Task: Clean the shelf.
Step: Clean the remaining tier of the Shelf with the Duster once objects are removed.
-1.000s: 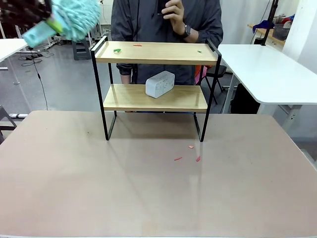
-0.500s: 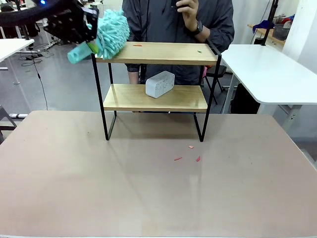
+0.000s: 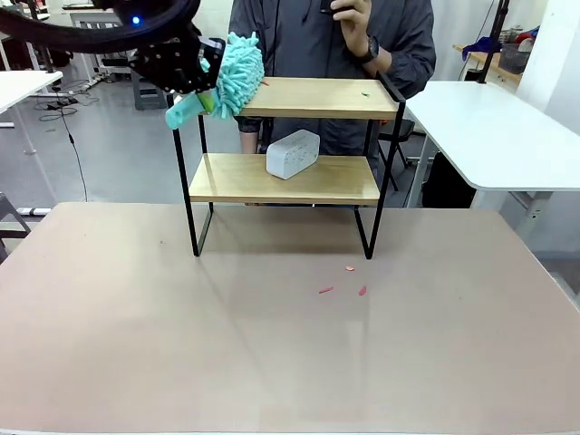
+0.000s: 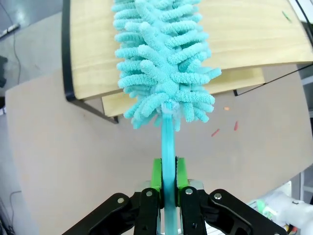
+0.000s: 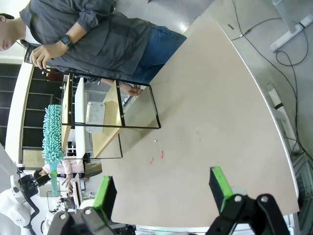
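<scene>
Clenched at the left gripper [image 4: 168,172] on the thin teal handle of a fluffy duster [image 4: 164,63], green pads [image 4: 156,171] pressed to either side. Reached with the duster's head over the left end of the top board of the shelf [image 3: 299,98]; could not tell whether touching. Hung released at the right gripper [image 5: 164,188], jaws wide apart on nothing, well apart from the shelf. Found the shelf on the table [image 3: 272,353], before a person [image 3: 308,36]. Saw a white box [image 3: 293,152] on the shelf's lower board, a green scrap [image 3: 365,93] near the top board's right end, red scraps [image 3: 326,290] near its right legs.
</scene>
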Action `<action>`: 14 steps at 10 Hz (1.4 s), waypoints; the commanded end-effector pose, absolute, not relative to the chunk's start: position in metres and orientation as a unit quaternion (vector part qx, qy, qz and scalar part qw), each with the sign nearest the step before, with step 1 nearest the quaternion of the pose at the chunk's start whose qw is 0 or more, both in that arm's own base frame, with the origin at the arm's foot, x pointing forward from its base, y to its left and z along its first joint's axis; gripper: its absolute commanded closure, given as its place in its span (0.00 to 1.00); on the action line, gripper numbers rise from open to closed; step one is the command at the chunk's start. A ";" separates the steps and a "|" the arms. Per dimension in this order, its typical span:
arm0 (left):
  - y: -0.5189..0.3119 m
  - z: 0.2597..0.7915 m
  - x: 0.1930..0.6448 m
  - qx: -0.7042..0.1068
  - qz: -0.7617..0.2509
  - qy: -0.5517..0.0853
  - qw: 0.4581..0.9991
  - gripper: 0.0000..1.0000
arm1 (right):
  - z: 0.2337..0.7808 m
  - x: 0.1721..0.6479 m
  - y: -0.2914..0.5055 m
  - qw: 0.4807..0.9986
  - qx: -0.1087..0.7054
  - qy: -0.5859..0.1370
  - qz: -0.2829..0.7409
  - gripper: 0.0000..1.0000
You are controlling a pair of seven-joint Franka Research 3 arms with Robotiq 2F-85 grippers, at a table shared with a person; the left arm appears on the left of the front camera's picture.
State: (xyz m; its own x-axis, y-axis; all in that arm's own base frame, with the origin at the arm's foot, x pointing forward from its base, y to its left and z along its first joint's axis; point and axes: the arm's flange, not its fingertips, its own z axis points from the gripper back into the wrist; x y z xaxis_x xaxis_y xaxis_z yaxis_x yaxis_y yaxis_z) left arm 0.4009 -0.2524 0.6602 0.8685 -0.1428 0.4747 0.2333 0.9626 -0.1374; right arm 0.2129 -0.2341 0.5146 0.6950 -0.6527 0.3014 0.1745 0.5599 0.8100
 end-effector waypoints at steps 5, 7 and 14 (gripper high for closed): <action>-0.312 0.678 0.416 -0.139 -0.210 -0.171 0.953 0.88 | 0.515 0.214 -0.233 0.826 0.404 -0.312 -0.239 0.00; -0.328 0.681 0.417 -0.156 -0.264 -0.146 0.941 0.88 | 0.515 0.214 -0.233 0.826 0.404 -0.312 -0.239 0.00; -0.245 0.719 0.369 -0.215 -0.449 -0.061 0.865 0.88 | 0.515 0.214 -0.233 0.826 0.404 -0.312 -0.239 0.00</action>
State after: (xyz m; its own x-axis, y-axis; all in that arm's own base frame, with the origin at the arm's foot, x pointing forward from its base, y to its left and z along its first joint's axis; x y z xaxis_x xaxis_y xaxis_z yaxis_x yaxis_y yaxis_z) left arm 0.3882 -0.2766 0.7163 0.6626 -0.6815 0.3109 0.7488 0.5940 -0.2940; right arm 0.2127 -0.2343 0.5145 0.6950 -0.6530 0.3009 0.1751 0.5596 0.8100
